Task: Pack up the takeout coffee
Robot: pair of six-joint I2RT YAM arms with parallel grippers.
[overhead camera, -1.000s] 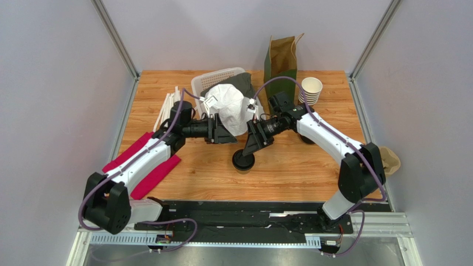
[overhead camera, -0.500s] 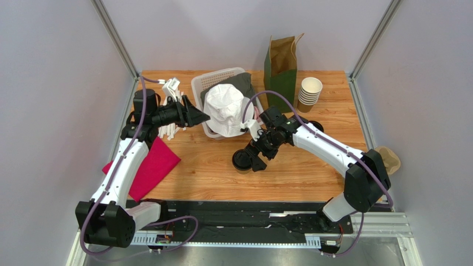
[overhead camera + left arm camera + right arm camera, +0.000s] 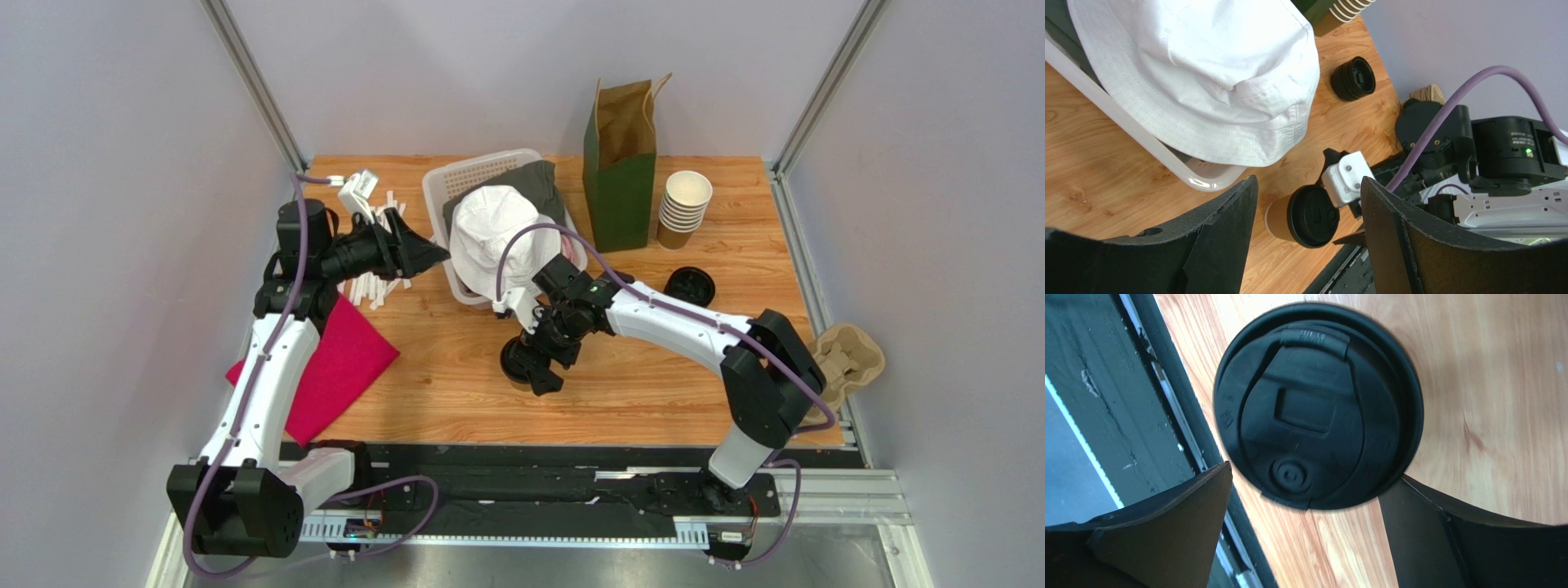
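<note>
At the middle of the desk (image 3: 650, 380), the right fingers (image 3: 1161, 533) are spread wide, one on each side of the coffee (image 3: 1315, 410), looking straight down on its black lid. Nothing is clamped, and I can't tell whether either finger touches the rim. The coffee stands upright with its lid on, on bare wood just in front of the basket (image 3: 444, 194) and close to the desk's near edge. From the left wrist you catch its brown side and the lid tucked under the right wrist.

Over on the left, the left fingers (image 3: 1211, 245) are apart too and hold nothing. They are raised above the straws (image 3: 368, 267) and aimed across at the hat (image 3: 1204, 73). That white hat is draped over the basket's near corner.

Further back, the bag (image 3: 620, 159) stands open and upright with the cups (image 3: 685, 202) stacked just beside it on the right. The lids (image 3: 691, 286) sit in front of those, well apart from the coffee. A red cloth (image 3: 337, 368) lies flat by the left arm.
</note>
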